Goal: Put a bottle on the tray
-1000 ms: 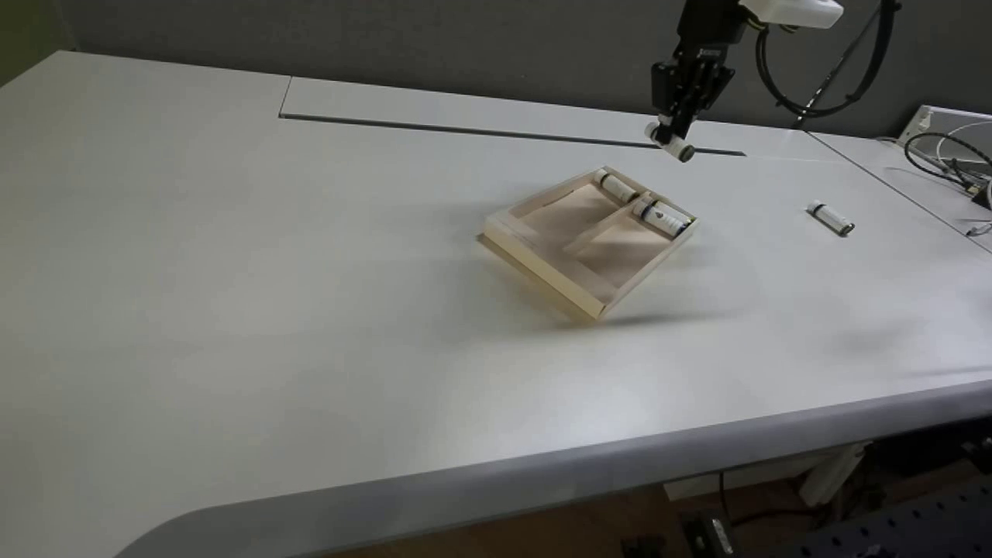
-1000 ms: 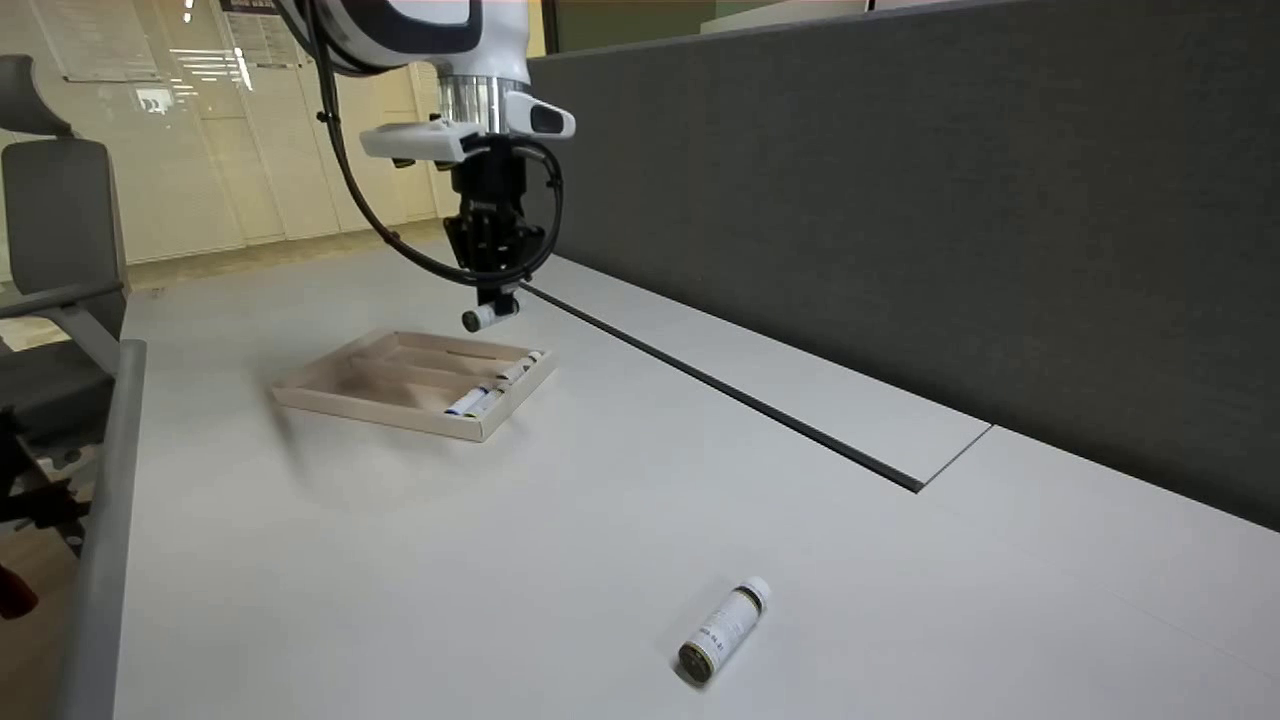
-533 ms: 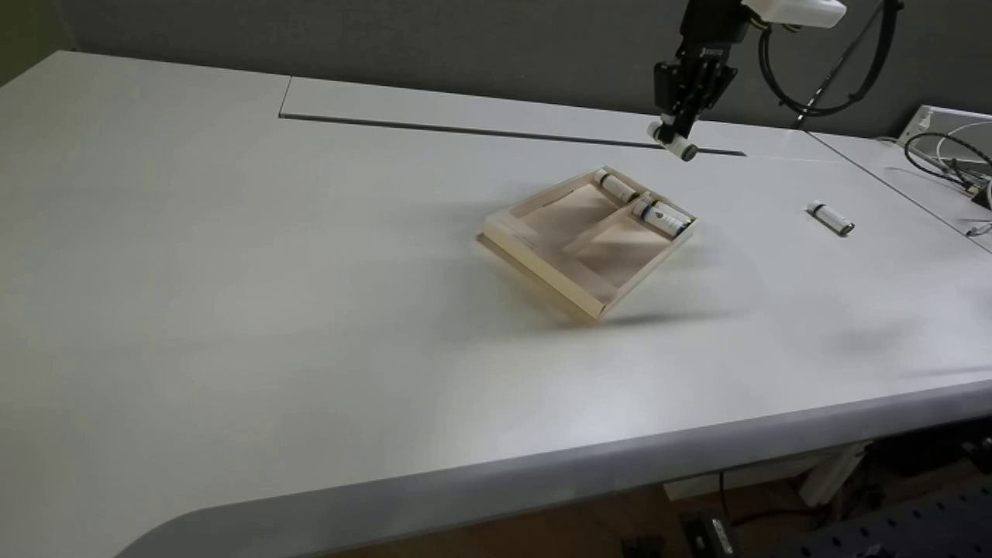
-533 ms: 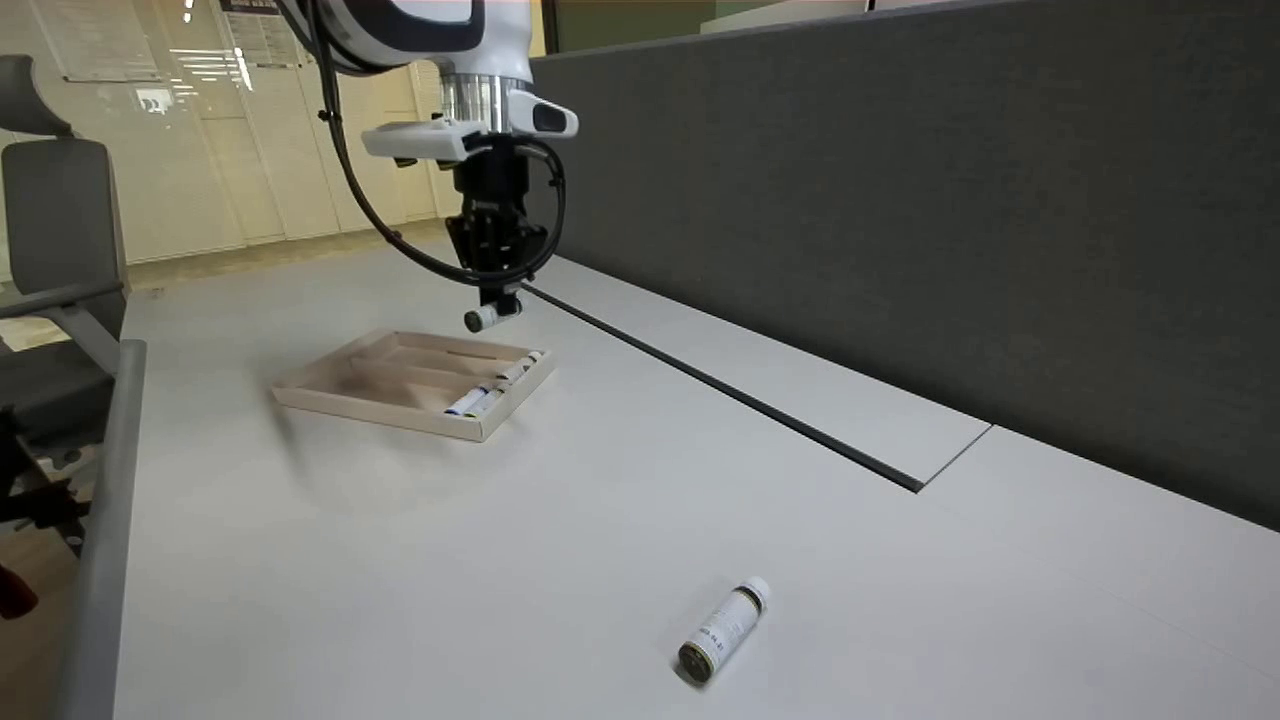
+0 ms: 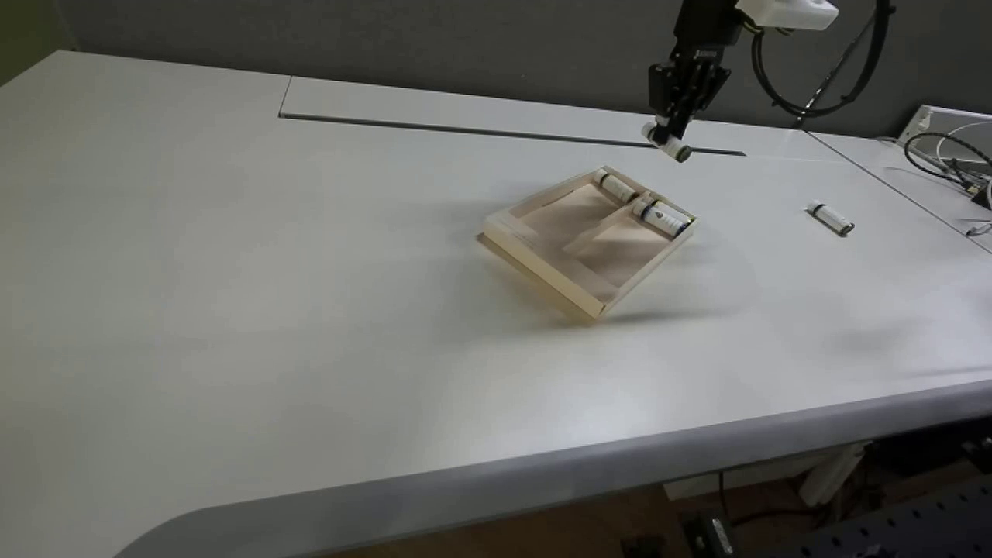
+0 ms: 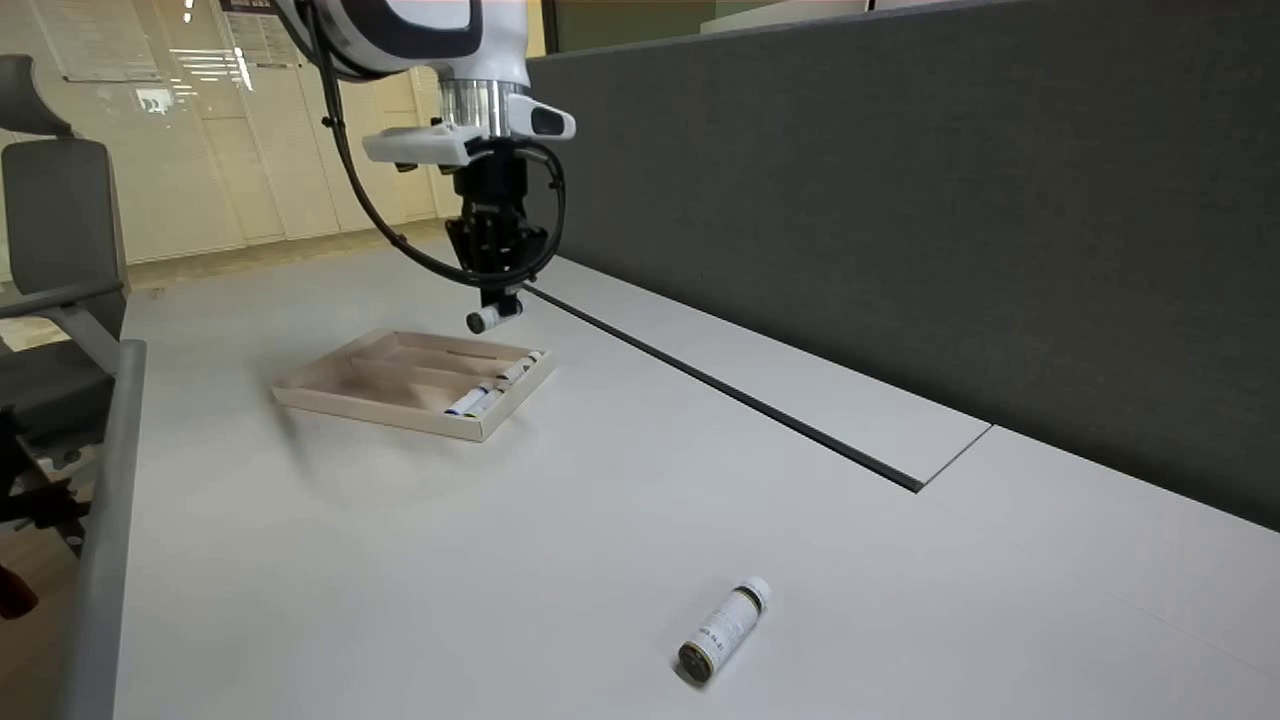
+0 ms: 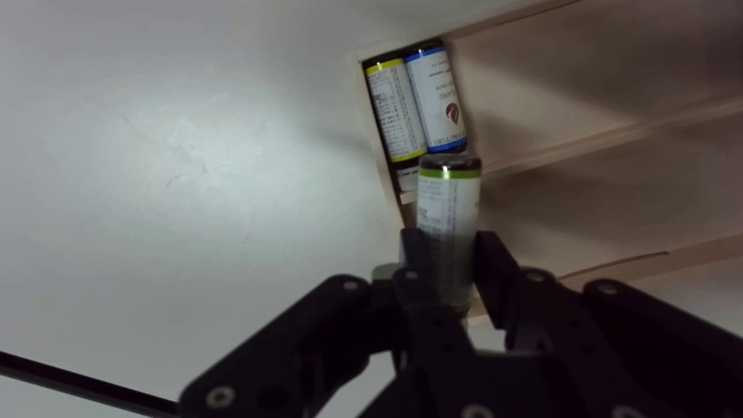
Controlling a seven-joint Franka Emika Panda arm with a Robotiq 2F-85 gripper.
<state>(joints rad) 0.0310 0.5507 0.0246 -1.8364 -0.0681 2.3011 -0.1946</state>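
1. Jaws: closed on the bottle [image 7: 447, 203], clasping it near mid-length, raised above the surface [image 5: 310, 256].
2. Bottle, location: near the tray [image 5: 570, 219], at its stocked end; whether directly over the rim, cannot tell.
3. Change, past second: a slight drift of the jaws only; grip and tray unaltered.
4. Meaning, judged: carry nearly complete, placement being aimed; lowering and release outstanding.
5. Bottle, appearance: small cylinder, white printed label, green band beside dark base, pale cap.
6. Also: three stored bottles [image 7: 436, 98] inside; one loose bottle [image 6: 722, 632] on the surface.
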